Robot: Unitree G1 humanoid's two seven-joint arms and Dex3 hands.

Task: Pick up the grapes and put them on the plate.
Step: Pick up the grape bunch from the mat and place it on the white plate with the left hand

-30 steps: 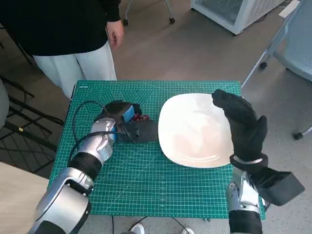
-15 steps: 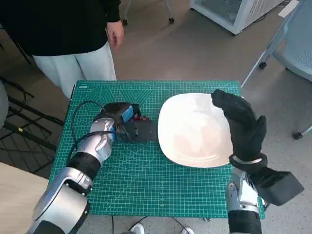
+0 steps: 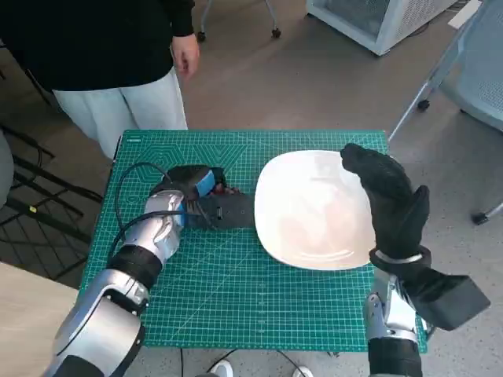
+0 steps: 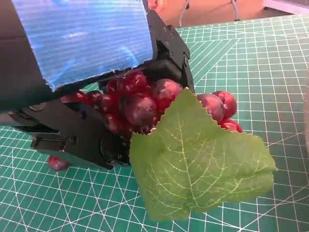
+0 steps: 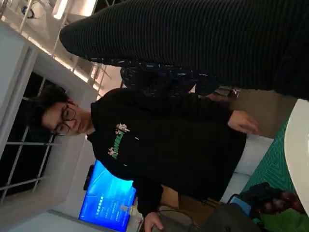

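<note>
Nearest, we observe our right hand (image 3: 391, 203) raised over the right edge of the white plate (image 3: 306, 212), fingers extended, holding nothing. Beyond, on the green cutting mat (image 3: 236, 298), our left hand (image 3: 196, 196) closes its fingers around the grapes (image 4: 140, 99), whose green leaf (image 4: 198, 164) lies just beside the plate. Farther off stands a person (image 3: 102, 55).

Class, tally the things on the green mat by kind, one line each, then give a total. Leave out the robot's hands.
Bunch of grapes: 1
Leaf on the bunch: 1
White plate: 1
Total: 3
</note>
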